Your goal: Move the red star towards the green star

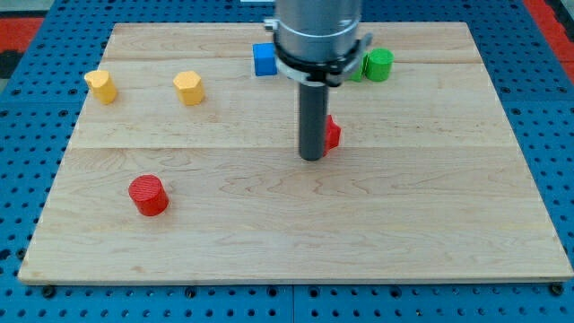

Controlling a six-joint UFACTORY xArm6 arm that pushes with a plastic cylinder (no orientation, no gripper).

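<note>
My tip (311,158) rests on the wooden desk (296,224) near its middle; the arm ends in a plain rod, with no jaws to stand wide or narrow, and it holds nothing. The red star (331,133) sits just to the view's right of my tip, touching or nearly touching the rod, which hides most of it. Above my tip, towards the view's top right, a green block (378,65) stands near the desk's far edge, and a second green piece beside it is mostly hidden behind the arm, so its shape cannot be made out. The blue cube (263,59) lies up and to the left. Two yellow blocks (101,86) (188,88) sit far left, and a red cylinder (148,196) lies down-left.
</note>
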